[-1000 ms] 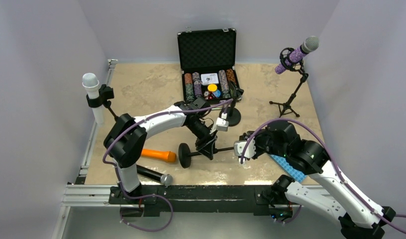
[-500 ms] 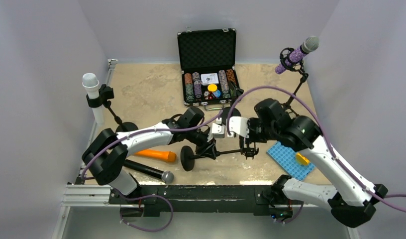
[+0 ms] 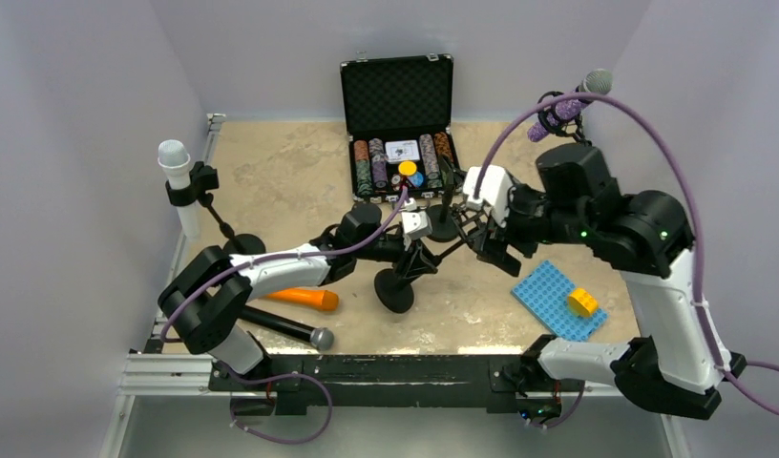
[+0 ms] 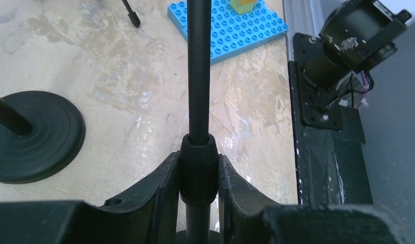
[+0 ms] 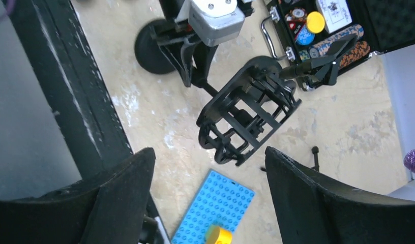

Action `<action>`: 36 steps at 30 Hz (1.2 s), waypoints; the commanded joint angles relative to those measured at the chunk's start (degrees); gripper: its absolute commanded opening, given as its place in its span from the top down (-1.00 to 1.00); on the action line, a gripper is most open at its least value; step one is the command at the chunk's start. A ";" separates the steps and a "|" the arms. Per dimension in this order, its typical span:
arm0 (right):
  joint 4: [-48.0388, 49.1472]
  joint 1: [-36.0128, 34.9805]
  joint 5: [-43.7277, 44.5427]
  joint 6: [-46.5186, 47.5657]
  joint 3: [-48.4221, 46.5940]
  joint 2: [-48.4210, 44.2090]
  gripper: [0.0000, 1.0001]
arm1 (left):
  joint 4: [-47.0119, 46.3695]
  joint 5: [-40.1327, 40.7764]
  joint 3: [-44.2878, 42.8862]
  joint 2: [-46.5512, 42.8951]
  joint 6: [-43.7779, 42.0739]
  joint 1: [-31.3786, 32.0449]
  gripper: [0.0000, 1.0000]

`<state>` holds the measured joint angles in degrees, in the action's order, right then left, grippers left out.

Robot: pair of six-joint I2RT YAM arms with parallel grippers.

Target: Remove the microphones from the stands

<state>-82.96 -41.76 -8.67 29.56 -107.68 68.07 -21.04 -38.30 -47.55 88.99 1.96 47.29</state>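
My left gripper (image 4: 198, 175) is shut on the collar of a black stand's pole (image 4: 199, 76). That stand leans in the top view, its round base (image 3: 397, 292) on the table and its pole rising to the right from my left gripper (image 3: 416, 252). At its top is a black cage mount (image 5: 248, 114); I see no microphone in it. My right gripper (image 5: 208, 152) hangs open just above the cage, touching nothing. A purple microphone (image 3: 561, 105) sits on a tripod stand at the back right. A white microphone (image 3: 178, 172) stands clamped at the left.
An orange microphone (image 3: 305, 298) and a black one (image 3: 292, 332) lie near the front left. A second round-base stand (image 3: 444, 225) stands before the open poker-chip case (image 3: 398, 124). A blue studded plate (image 3: 557, 301) with a yellow brick (image 3: 583, 301) lies at the front right.
The right gripper has opened, let go of the cage mount and pulled up and back to the right. The stand has swung from lying flat to leaning on its base.
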 commanded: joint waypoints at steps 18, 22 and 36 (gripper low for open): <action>-2.32 17.39 -18.35 -11.98 -4.23 10.32 -0.59 | -27.91 3.67 7.90 -2.08 -1.44 -0.14 1.00; -1.86 17.54 -15.69 -11.39 -4.91 13.16 -0.55 | -29.29 4.04 8.47 -1.85 -1.69 -0.14 1.00; -0.81 7.59 -16.26 -3.40 5.84 12.71 0.29 | -32.60 8.76 9.88 0.18 -1.40 -0.09 1.00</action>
<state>-82.63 -26.76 -24.71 22.26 -102.59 80.47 -44.75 -32.08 -36.86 89.82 1.23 47.35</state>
